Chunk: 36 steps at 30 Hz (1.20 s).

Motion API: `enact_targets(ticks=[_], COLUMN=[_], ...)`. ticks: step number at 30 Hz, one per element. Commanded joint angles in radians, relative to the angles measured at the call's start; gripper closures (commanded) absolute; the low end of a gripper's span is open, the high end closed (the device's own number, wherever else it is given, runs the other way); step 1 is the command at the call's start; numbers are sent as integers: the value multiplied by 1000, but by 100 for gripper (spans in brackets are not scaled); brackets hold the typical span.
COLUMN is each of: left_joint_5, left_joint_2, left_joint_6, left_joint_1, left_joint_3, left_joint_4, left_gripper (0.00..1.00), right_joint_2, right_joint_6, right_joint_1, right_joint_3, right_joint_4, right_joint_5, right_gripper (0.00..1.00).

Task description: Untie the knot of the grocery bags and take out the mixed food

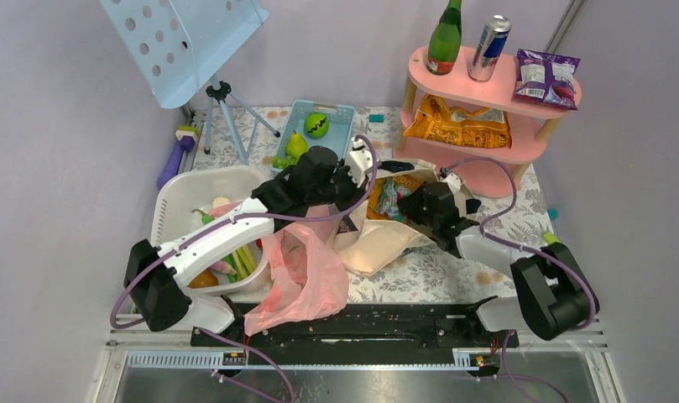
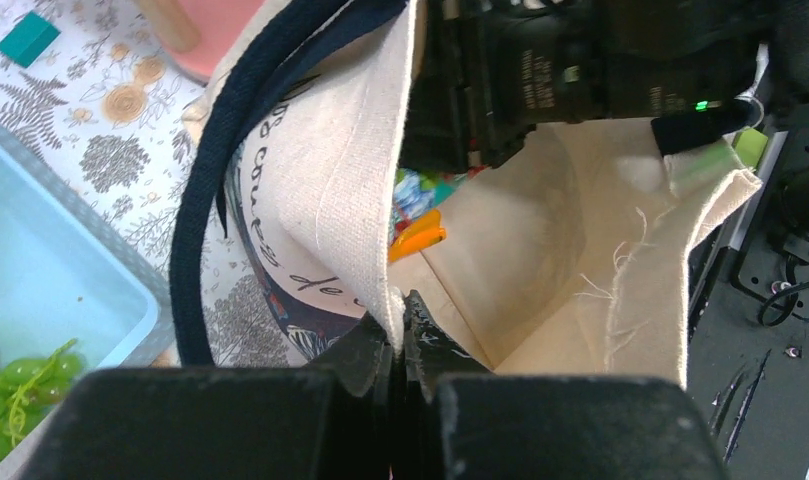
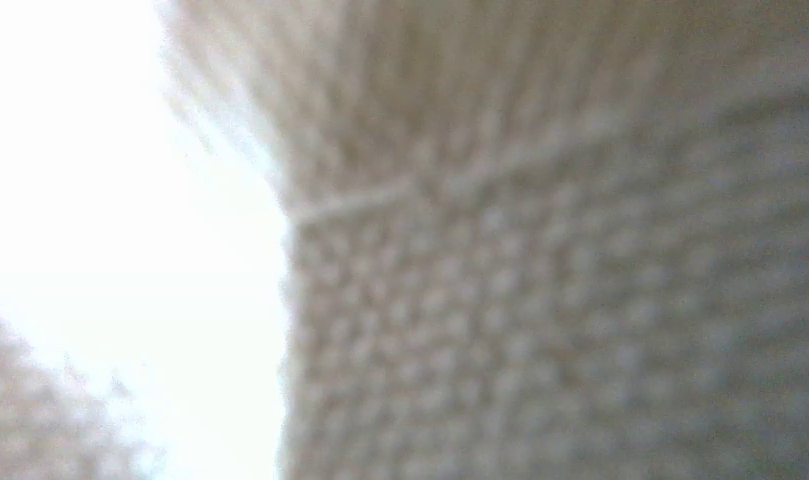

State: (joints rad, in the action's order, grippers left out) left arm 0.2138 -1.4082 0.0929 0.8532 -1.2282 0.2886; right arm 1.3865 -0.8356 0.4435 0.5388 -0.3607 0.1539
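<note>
Top external, fern-print tablecloth (image 1: 441, 273), lilac walls (image 1: 59, 126)

canvas tote (image 2: 340, 170) open, snack packets (image 2: 417, 232) inside

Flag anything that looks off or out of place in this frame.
The right wrist view shows only blurred canvas tote weave, so that camera seems pressed against the fabric. Loose frayed threads hang from the tote's inner seam. The pink plastic bag droops onto the black base rail.
</note>
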Motion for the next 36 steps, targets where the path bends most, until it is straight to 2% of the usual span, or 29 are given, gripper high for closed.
enact_targets(ticks=[1, 2, 3, 8, 11, 18, 23, 30, 32, 36], left_joint_5=[32, 14, 0, -65, -109, -156, -209, -332, -355, -364], left_joint_2=[73, 72, 69, 46, 26, 4, -15, 20, 41, 104], left_joint_6=[-54, -60, -63, -68, -82, -71, -90, -90, -90, -117], left_joint_1=[-32, -38, -42, -60, -73, -93, -117, -149, -163, -192], left_joint_3=[-3, -5, -9, -36, -64, -84, -111, -93, -82, -44], left_joint_4=[-108, -101, -91, -49, -20, 12, 53, 58, 55, 40], left_gripper=[100, 100, 100, 100, 100, 100, 100, 100, 100, 100], right_joint_2=[-118, -165, -216, -455, -572, -761, -769, -639, -617, -594], right_joint_6=[53, 66, 79, 140, 155, 184, 254, 419, 441, 417], right_joint_1=[6, 6, 6, 7, 6, 6, 6, -27, -86, -293], right_joint_3=[-34, -32, -29, 6, 47, 150, 288, 599, 640, 661], right_joint_4=[157, 176, 195, 303, 424, 605, 687, 912, 946, 1003], right_joint_5=[14, 16, 17, -11, -1, 81, 144, 367, 370, 231], right_gripper=[91, 98, 100, 100, 100, 100, 100, 100, 100, 100])
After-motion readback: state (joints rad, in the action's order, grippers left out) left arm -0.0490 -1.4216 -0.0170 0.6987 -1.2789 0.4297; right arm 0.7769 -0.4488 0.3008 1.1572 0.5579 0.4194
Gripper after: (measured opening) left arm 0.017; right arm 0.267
